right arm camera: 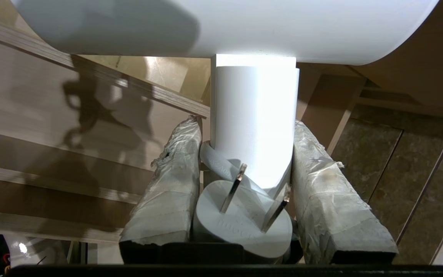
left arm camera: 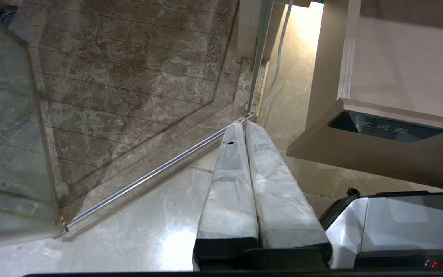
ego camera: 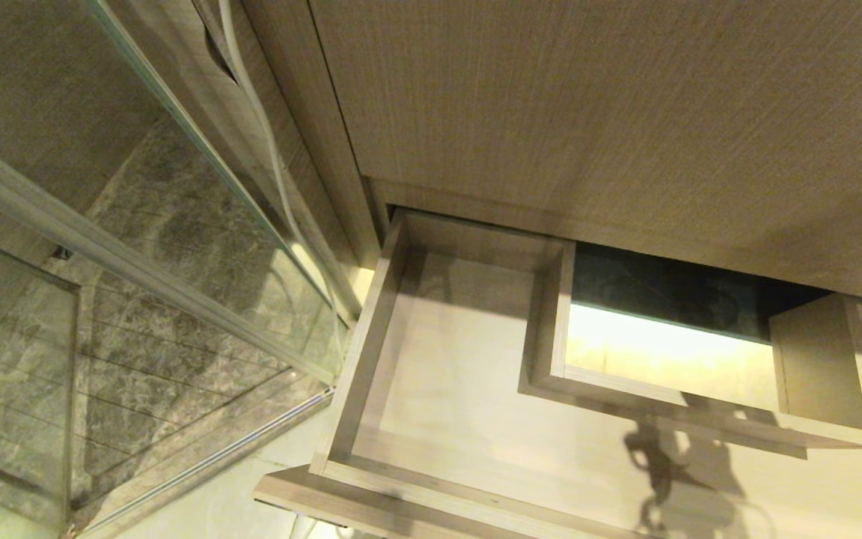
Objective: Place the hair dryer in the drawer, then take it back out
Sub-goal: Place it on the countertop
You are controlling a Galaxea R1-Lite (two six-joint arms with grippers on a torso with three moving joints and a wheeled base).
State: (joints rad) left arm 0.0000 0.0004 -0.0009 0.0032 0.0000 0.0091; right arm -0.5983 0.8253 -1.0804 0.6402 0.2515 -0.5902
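- Between my right gripper's (right arm camera: 244, 184) jaws sat the hair dryer (right arm camera: 254, 127): the padded fingers (right arm camera: 167, 192) were clamped on its slim handle from both sides, and the plug (right arm camera: 244, 227) with its two metal prongs lay tucked against the palm, just behind the grip.
- Beyond the fingertips the fat white barrel ran crosswise, blocking most of what lay past it.
- Past the barrel, to one side of the jaws, I made out the pale wooden walls of the drawer (ego camera: 360, 352) and a hand-shaped shadow on them; I judged the dryer was held above the open drawer, not yet set in it.
- To do this step well, I reckoned I should lower slowly into the wide bare floor of the drawer, keep the barrel off the boxed cut-out (ego camera: 551, 329) at the back, and part the jaws only once the barrel rested, so the loose plug did not snag.
- My left gripper (left arm camera: 246, 127) hung parked, jaws pressed together on nothing, pointing at the floor tiles (left arm camera: 137, 77) beside the drawer's front corner.
- Only the right wrist camera showed the grip itself; the head camera showed neither arm, but it alone gave me the drawer's whole layout, open and with nothing in it.
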